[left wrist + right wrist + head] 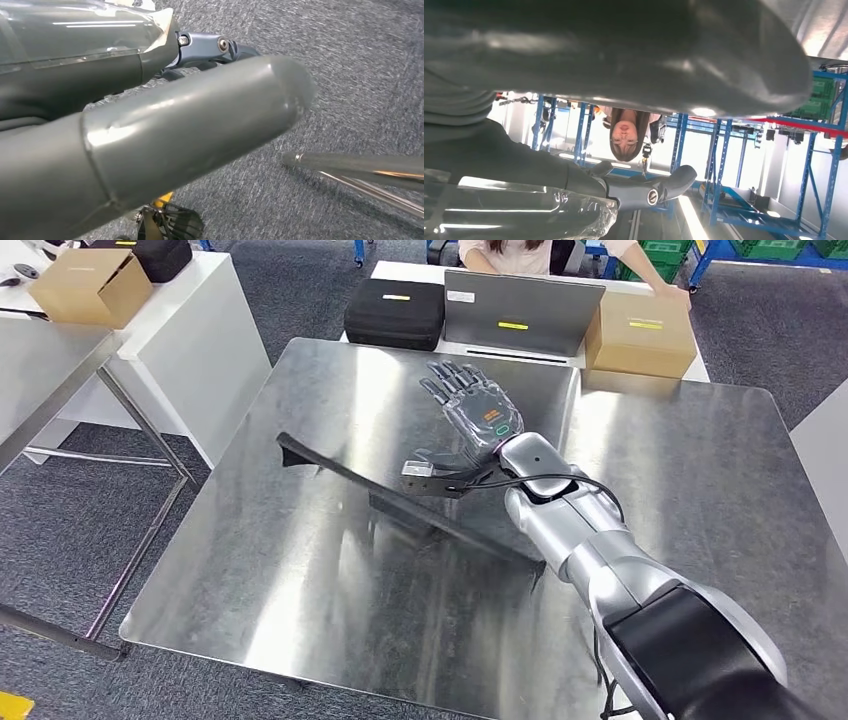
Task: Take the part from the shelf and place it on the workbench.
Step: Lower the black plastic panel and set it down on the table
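Right robot hand spread above the steel surface, the long black part tilted up just beside its wrist.

The right robot hand (470, 400) hovers over the shiny metal surface (300, 570) with fingers apart and extended, holding nothing. The part (400, 502), a wide black frame plate seen edge-on, stands tilted on the surface, running from well out to the hand's left, under the wrist, back toward the forearm. Beyond the fingertips sit a black case (396, 312), a grey laptop (522, 312) and a cardboard box (640, 335), with a person (520, 254) seated behind them. The left robot hand (150, 135) hangs over grey carpet (360, 75); its thick thumb shows, but I cannot tell how its fingers lie.
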### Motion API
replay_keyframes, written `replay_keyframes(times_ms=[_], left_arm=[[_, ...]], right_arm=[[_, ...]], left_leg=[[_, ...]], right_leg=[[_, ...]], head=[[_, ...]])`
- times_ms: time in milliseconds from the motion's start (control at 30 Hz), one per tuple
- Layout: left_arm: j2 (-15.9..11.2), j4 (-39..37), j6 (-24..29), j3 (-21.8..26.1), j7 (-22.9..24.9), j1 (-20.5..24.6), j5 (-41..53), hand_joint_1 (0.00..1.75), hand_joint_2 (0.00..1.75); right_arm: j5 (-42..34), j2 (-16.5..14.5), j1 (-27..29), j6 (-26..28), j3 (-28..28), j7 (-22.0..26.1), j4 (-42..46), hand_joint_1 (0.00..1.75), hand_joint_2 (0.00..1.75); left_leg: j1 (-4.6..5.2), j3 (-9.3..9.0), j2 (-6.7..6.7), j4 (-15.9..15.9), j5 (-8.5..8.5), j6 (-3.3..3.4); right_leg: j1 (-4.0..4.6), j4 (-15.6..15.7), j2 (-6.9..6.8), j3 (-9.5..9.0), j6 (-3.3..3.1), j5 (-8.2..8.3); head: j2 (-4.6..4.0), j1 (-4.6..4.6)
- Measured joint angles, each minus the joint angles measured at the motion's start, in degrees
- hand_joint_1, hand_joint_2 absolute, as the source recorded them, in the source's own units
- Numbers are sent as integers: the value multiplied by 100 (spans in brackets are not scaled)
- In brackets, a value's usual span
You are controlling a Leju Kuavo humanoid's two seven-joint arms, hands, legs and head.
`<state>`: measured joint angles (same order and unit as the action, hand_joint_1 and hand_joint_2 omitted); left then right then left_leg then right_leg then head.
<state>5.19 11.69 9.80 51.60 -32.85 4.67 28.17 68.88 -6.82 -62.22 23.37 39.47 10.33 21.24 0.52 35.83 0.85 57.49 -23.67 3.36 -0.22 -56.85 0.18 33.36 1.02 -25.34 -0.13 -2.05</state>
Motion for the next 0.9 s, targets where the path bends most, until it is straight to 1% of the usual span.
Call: replay_keyframes(times_ms=[100, 233, 700, 900], left_arm=[[-2, 0, -11, 12, 33, 0, 0, 0, 0], [-1, 0, -12, 14, 44, 0, 0, 0, 0], [-1, 0, -12, 20, 49, 0, 0, 0, 0], [-1, 0, -80, 36, 137, -1, -2, 0, 0]], right_arm=[[4, 0, 0, -1, -2, -13, 0, 0, 0], [6, 1, 0, -2, -4, -14, 0, 0, 0], [13, 0, 0, -2, -4, -15, 0, 0, 0], [55, 13, -1, 2, -64, -145, 0, 0, 0]], left_leg=[[-7, -1, 1, -7, 4, -16], [-13, -1, 0, -9, 1, -66], [12, 1, 1, -7, 0, -65], [19, 2, 1, -6, 1, -65]], right_leg=[[7, -1, 0, 2, -4, -2], [13, -3, 0, 3, -7, -5], [-15, -1, -2, 1, -7, -5], [-20, -1, -2, 2, -6, -5]], head=[[0, 0], [0, 2], [0, 3], [0, 2]])
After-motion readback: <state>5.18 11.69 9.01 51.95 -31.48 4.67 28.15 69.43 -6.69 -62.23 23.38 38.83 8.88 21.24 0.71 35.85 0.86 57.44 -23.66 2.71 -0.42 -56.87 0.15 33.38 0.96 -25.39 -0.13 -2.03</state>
